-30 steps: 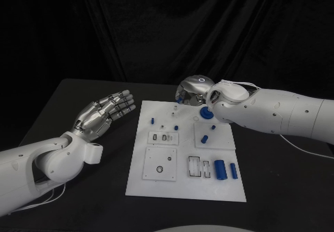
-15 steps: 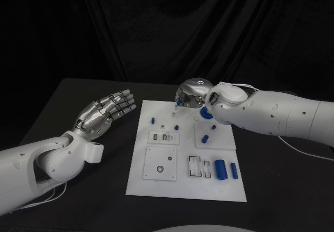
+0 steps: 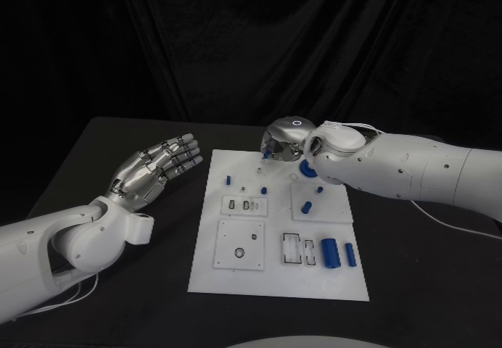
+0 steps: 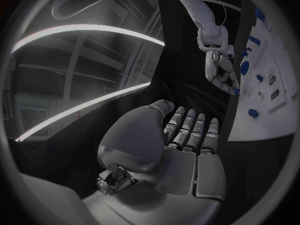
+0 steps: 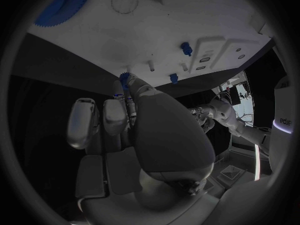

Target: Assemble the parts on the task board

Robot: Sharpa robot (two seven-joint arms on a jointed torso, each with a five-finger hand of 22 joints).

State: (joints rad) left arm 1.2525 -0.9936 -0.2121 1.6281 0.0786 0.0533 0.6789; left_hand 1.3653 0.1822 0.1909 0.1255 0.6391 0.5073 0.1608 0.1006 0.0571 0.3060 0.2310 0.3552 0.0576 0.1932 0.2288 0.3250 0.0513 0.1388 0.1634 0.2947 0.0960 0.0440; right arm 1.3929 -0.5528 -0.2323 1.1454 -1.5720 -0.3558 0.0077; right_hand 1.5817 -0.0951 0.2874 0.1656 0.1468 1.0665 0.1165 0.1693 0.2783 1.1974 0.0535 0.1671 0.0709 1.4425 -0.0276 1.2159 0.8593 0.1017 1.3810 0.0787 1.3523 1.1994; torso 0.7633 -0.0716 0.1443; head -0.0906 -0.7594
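The white task board lies in the middle of the black table. My right hand hovers over its far end and pinches a small blue toothed part between thumb and fingertips; the part also shows under the hand. A large blue gear sits on the board just beside that hand. Small blue pegs stand on the far half. Two blue cylinders lie near the front right corner. My left hand floats left of the board, fingers spread and holding nothing.
White inset plates with slots and a square plate with a hole sit on the board. A slotted holder lies beside the cylinders. Bare black table surrounds the board on both sides.
My right hand has drifted slightly left over the board's far end, still pinching the small blue part. The left hand has stayed still.
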